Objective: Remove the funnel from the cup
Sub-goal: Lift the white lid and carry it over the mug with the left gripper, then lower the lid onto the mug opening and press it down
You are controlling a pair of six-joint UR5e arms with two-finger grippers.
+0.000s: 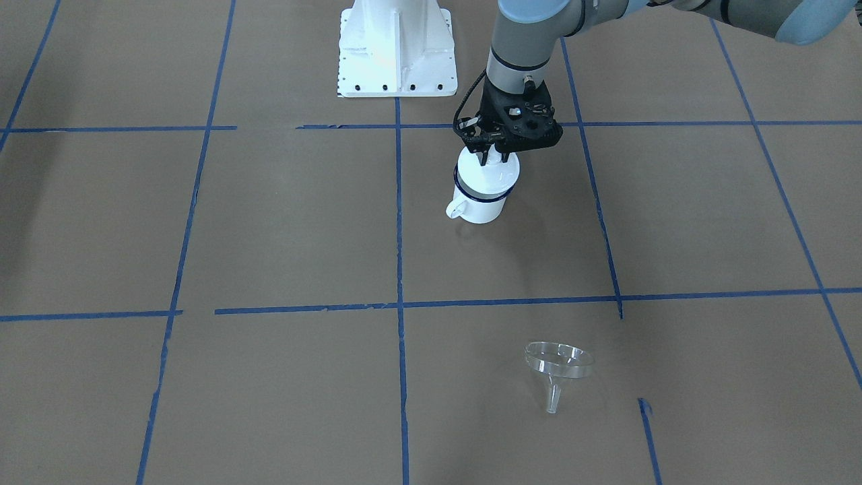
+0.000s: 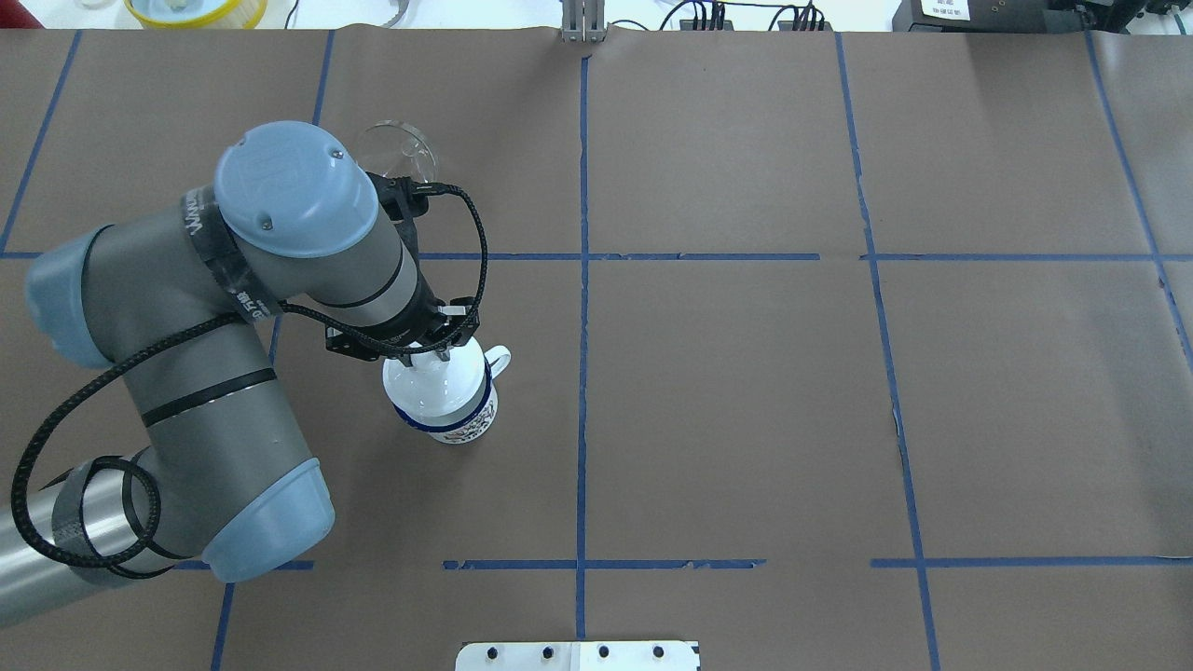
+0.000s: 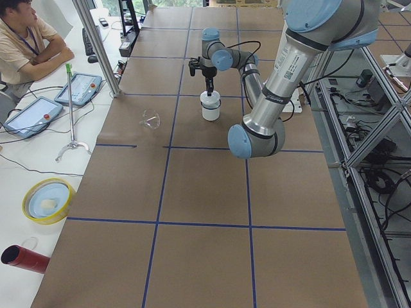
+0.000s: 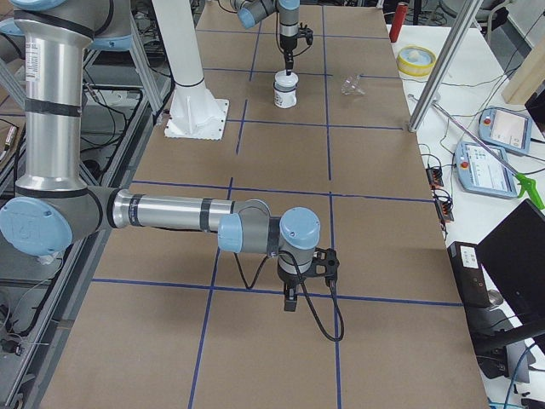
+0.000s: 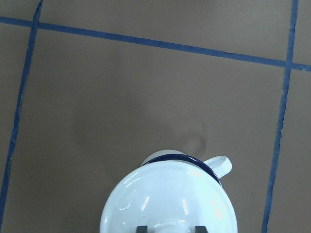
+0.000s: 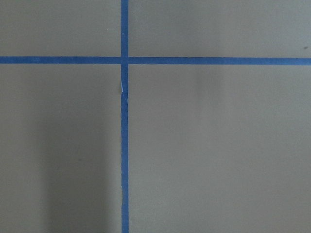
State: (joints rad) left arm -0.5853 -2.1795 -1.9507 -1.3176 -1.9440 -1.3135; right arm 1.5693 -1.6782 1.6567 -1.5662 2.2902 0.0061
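Cup [image 1: 479, 209] upright on bench [image 1: 269, 222], white enamel with dark blue rim, loop handle [image 1: 456, 210] turned toward robot's right. White domed lid [image 1: 488, 178] held just above cup mouth.

Left end effector [image 1: 491, 160] directly above cup, pointing straight down. Fingers [image 5: 141, 228] set to a narrow gap, with knob [image 5: 170, 226] of lid between them. Squeezing knob.

Funnel [image 1: 559, 360] out of cup, lying on its side on bench, well apart from cup. Position: on cup's far side from robot, a little toward robot's left. Clear plastic, with wide round rim nearer cup and short spout pointing away from cup. Partly hidden behind left arm in overhead view.

Right end effector [image 4: 289, 300] far from cup, toward robot's right end of bench, pointing down well above bench beside blue tape [image 4: 255, 290]. Shown in side view alone, so how far open: cannot tell. Right wrist view filled with brown bench surface and two crossing tape lines.

White base plate [image 1: 397, 50] on robot side of cup, near it. Operator [image 3: 26, 38] seated off bench, beyond funnel as seen from cup.
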